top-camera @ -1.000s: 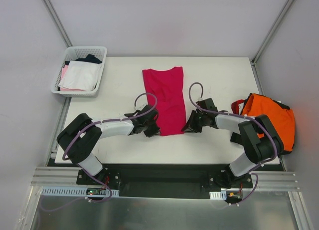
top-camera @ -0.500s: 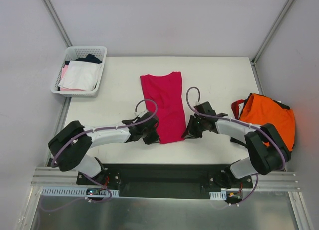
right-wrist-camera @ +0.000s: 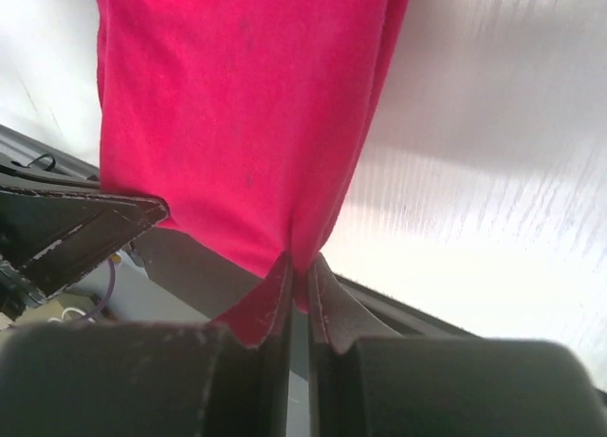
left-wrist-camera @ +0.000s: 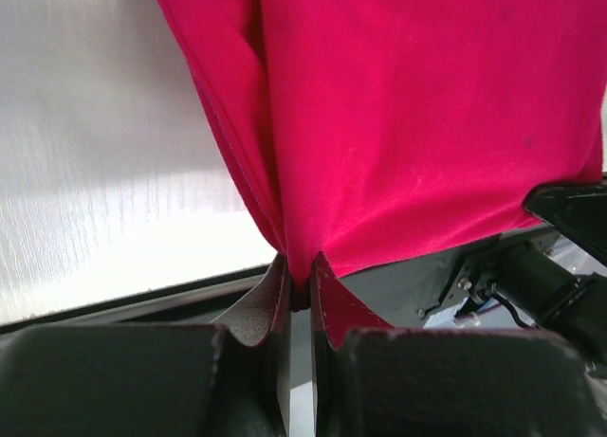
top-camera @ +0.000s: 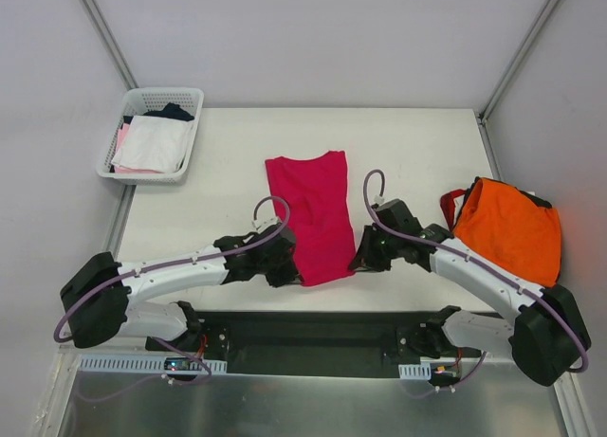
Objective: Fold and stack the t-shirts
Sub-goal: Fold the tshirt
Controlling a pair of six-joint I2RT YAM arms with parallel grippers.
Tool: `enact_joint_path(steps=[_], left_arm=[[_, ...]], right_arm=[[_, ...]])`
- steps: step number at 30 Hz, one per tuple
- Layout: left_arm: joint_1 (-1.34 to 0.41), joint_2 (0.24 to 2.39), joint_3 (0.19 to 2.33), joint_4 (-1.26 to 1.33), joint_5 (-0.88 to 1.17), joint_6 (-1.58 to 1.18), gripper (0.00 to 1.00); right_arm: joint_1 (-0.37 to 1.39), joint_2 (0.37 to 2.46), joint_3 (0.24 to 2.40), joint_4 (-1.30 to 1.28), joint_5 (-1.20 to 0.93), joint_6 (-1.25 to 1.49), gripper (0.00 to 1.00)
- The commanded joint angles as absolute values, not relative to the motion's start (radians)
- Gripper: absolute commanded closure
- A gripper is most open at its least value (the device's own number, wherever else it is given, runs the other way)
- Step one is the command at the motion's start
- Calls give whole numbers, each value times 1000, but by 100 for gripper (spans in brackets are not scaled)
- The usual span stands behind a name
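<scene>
The crimson t-shirt [top-camera: 313,209], judged light and limp, is pinched at its hem corners, seven and five o'clock, by the clamped left gripper [left-wrist-camera: 299,278] and right gripper [right-wrist-camera: 297,272].

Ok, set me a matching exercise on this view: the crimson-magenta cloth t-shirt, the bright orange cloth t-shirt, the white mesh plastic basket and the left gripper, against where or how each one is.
Things:
1. crimson-magenta cloth t-shirt
2. bright orange cloth t-shirt
3. white mesh plastic basket
4. left gripper

Places or states:
A. at the far left corner of the table
B. bunched up at the right edge
C. spread lengthwise in the middle
D. shut on a near corner of cloth

Pairs: 1-C, 2-B, 3-A, 4-D
</scene>
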State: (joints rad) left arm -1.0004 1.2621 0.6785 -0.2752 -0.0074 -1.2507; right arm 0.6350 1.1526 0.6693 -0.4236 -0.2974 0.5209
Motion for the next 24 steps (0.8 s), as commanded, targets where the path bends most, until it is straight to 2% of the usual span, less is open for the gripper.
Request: enact_joint_path(steps=[1,8,14,24], left_arm=[[-1017,1204,756,-451,-64,-1243,100],[-1034,1167,943,-607,-115,-1190,100],[-1037,1154,1021,-712,-153,-1158,100],[-1037,1160,1106,-773,-189,-1149,100]], right_arm=[[640,1085,738,-538,-227,540,94],[653,1036,825,-620,-206,551,94],[663,1003,877,-673,-175,548,94],[664,1094,1026,-715,-155,485,94]])
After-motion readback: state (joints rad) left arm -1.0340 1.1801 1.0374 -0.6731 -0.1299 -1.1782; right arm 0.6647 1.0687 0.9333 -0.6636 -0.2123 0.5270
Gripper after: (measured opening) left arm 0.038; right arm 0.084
